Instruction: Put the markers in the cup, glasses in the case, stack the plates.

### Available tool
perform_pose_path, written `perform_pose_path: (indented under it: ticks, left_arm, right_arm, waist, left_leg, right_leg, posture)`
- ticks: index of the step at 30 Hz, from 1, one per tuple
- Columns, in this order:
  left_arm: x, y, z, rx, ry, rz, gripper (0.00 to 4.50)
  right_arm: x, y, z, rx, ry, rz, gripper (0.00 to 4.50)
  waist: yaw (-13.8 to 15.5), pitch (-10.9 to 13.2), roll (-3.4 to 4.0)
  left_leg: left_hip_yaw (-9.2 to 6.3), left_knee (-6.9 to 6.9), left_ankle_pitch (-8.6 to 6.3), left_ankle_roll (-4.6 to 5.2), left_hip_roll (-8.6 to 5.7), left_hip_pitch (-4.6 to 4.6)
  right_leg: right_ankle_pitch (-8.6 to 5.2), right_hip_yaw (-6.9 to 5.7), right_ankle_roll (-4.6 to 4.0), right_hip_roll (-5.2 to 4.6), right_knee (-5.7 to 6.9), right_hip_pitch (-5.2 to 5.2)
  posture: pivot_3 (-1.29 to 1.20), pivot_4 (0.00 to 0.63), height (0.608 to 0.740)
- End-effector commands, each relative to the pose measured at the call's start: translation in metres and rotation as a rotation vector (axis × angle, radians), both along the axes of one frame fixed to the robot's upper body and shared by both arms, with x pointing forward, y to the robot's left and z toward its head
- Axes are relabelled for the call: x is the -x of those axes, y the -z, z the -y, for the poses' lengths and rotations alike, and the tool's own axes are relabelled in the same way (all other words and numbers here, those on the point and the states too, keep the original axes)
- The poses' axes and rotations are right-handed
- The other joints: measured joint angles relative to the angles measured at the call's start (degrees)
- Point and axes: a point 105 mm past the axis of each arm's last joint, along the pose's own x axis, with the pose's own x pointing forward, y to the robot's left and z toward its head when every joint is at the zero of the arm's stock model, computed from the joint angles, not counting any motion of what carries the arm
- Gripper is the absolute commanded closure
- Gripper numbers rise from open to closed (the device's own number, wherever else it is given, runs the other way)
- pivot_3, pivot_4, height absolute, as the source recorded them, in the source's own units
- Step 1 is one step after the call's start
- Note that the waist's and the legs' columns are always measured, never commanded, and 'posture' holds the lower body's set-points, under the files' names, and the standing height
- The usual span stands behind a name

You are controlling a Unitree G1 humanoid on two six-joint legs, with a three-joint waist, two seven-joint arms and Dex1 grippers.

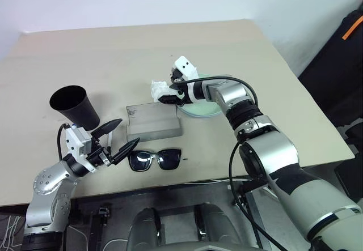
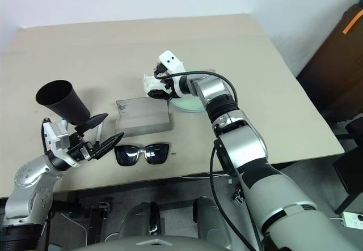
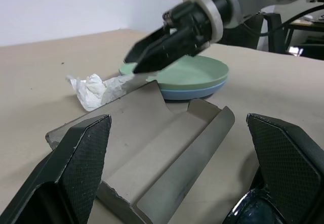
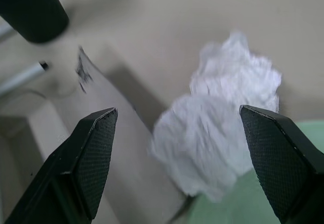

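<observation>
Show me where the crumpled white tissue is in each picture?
Left eye view: tissue by the right gripper.
Right eye view, beyond the grey case.
Left wrist view, behind the case.
Right wrist view, centre.
Shared landmark: the case.

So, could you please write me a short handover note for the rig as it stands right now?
Left hand: open, empty, low near the sunglasses.
Right hand: open, over the crumpled tissue, holding nothing.
Plates: mint plate sits stacked on the blue plate; done.
Sunglasses: on the table in front of the grey case, not yet inside.
Black cup: tilted, beside the left hand. One marker lies on the table near it; I cannot locate the second.
Left: markers into the cup, sunglasses into the case.
</observation>
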Motion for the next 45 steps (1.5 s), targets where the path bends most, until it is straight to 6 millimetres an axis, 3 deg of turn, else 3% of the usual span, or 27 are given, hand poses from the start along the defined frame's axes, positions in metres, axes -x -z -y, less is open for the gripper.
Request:
perform_pose_path:
  ticks: [1, 2, 5, 12, 15, 25, 32, 37, 40, 45]
  left_arm:
    - [0.002, -0.008, -0.001, -0.022, -0.006, 0.048, 0.0]
    - [0.002, -0.008, -0.001, -0.022, -0.006, 0.048, 0.0]
    - [0.001, -0.008, -0.001, -0.026, -0.003, 0.048, 0.0]
    - [0.0, -0.008, 0.0, -0.03, -0.002, 0.05, 0.0]
    - [0.0, -0.008, 0.0, -0.03, -0.003, 0.05, 0.0]
    - [-0.001, -0.008, 0.0, -0.032, -0.009, 0.052, 0.0]
    - [-0.001, -0.01, -0.002, -0.036, -0.013, 0.057, 0.0]
    - [-0.001, -0.011, -0.003, -0.042, -0.01, 0.056, 0.0]
    - [-0.001, -0.011, -0.003, -0.042, -0.006, 0.054, 0.0]
    - [-0.004, -0.01, -0.003, -0.041, 0.0, 0.052, 0.0]
  right_arm:
    - [0.0, -0.003, -0.004, 0.01, -0.013, 0.038, 0.44]
    - [0.0, -0.002, -0.004, 0.016, -0.012, 0.043, 0.44]
    - [-0.002, 0.001, -0.004, 0.036, 0.0, 0.061, 1.06]
    - [-0.004, -0.005, -0.002, 0.028, 0.004, 0.084, 3.47]
    - [-0.001, -0.017, -0.004, -0.019, -0.023, 0.095, 4.45]
    - [0.01, -0.067, 0.002, -0.241, -0.087, 0.138, 4.45]
    - [-0.002, -0.086, 0.038, -0.305, 0.037, 0.211, 4.45]
    - [-0.011, -0.078, 0.078, -0.253, 0.127, 0.225, 4.45]
    - [-0.013, -0.057, 0.097, -0.18, 0.17, 0.204, 4.45]
    - [-0.01, -0.029, 0.108, -0.108, 0.194, 0.152, 4.29]
  waist:
    - [0.0, 0.0, 0.0]
    - [0.0, 0.0, 0.0]
    - [0.0, 0.0, 0.0]
    - [0.0, 0.0, 0.0]
    - [0.0, 0.0, 0.0]
    - [0.0, 0.0, 0.0]
    - [0.1, 0.0, 0.0]
    - [0.1, 0.0, 0.0]
    - [0.1, 0.0, 0.0]
    - [-0.1, 0.0, 0.02]
  left_leg:
    - [0.0, 0.0, 0.0, 0.0, 0.0, 0.0]
    - [0.0, 0.0, 0.0, 0.0, 0.0, 0.0]
    - [0.0, -0.01, 0.0, 0.0, 0.0, 0.0]
    - [0.0, 0.0, 0.0, 0.0, 0.0, 0.0]
    - [0.0, -0.01, 0.0, 0.0, 0.0, 0.0]
    - [0.0, -0.01, 0.0, 0.0, 0.01, 0.0]
    - [0.0, 0.0, 0.0, 0.0, 0.0, 0.0]
    - [0.0, -0.01, 0.0, 0.0, -0.01, 0.0]
    - [0.0, -0.01, 0.0, 0.0, -0.01, 0.0]
    - [0.01, -0.01, 0.0, 0.01, 0.02, 0.03]
  right_leg:
    - [0.0, 0.0, 0.0, 0.0, 0.0, 0.0]
    - [0.0, 0.0, 0.0, 0.0, 0.0, 0.0]
    - [0.0, 0.0, 0.0, 0.0, 0.0, 0.0]
    - [0.01, 0.0, 0.02, 0.01, 0.0, 0.0]
    - [0.01, 0.0, 0.03, 0.01, 0.0, 0.0]
    - [0.06, -0.01, 0.11, 0.0, 0.0, 0.0]
    - [0.03, 0.0, 0.06, 0.0, -0.01, 0.0]
    - [0.0, 0.01, 0.0, -0.01, -0.04, 0.01]
    - [0.0, 0.01, 0.0, -0.01, -0.04, 0.01]
    - [0.01, 0.05, 0.02, 0.07, 0.0, -0.01]
  posture:
    - [0.0, 0.15, 0.726]
    - [0.0, 0.15, 0.726]
    - [0.0, 0.15, 0.726]
    - [0.0, 0.15, 0.726]
    - [0.0, 0.15, 0.726]
    - [0.0, 0.15, 0.726]
    - [0.0, 0.15, 0.726]
    - [0.0, 0.15, 0.726]
    - [0.0, 0.15, 0.726]
    - [0.0, 0.15, 0.726]
